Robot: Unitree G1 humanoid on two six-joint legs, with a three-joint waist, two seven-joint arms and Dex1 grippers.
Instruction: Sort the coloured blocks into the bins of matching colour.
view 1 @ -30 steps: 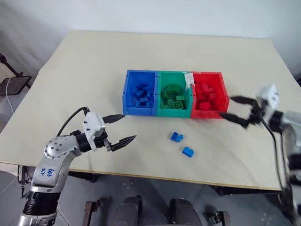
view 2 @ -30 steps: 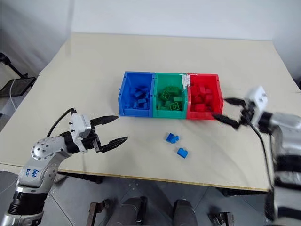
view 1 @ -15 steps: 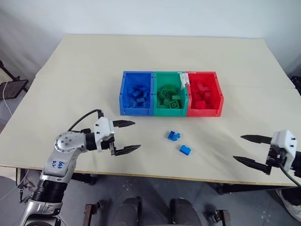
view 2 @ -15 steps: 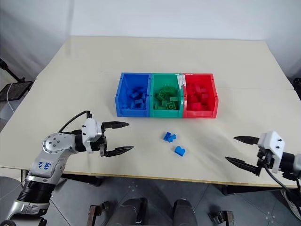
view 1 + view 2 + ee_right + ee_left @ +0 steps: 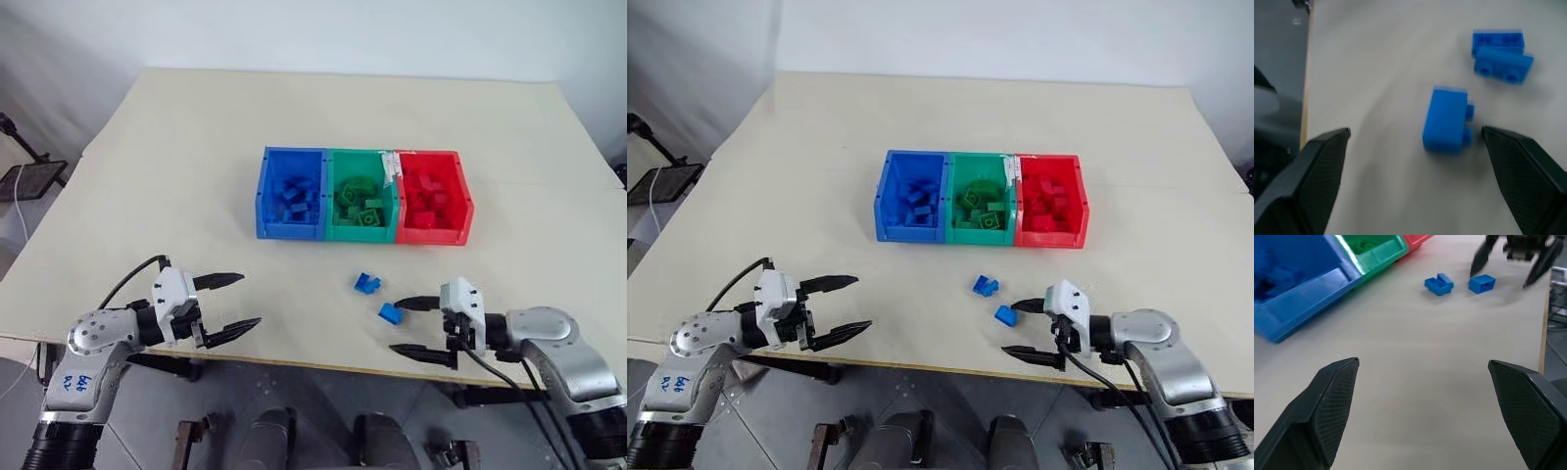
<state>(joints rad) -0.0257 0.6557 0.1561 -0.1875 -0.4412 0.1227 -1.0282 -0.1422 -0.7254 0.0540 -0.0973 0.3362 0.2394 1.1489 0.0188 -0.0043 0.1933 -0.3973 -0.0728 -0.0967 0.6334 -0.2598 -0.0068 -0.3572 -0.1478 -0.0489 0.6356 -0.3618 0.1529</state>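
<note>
Blocks still to sort lie on the table (image 5: pixel 147 147), and both are blue. From the head views, one blue block (image 5: pixel 391 314) sits near the front edge and a second blue block (image 5: pixel 367 284) lies just beside it, closer to the bins (image 5: pixel 362 194). The blue bin (image 5: pixel 265 201), green bin (image 5: pixel 338 211) and red bin (image 5: pixel 460 201) already hold bricks of their own colour. The right gripper (image 5: pixel 416 328) is spread wide and empty, level with the nearer block, probably lined up to grab it. The left gripper (image 5: pixel 230 302) hangs released too, well apart from the blocks.

The left wrist view looks across bare table to both blocks, with the other gripper's fingers close around the nearer one, touching nothing.

The right wrist view shows the nearer block lying on its side between the open fingers (image 5: pixel 1518 166), with studs pointing sideways, which the head views cannot show
</note>
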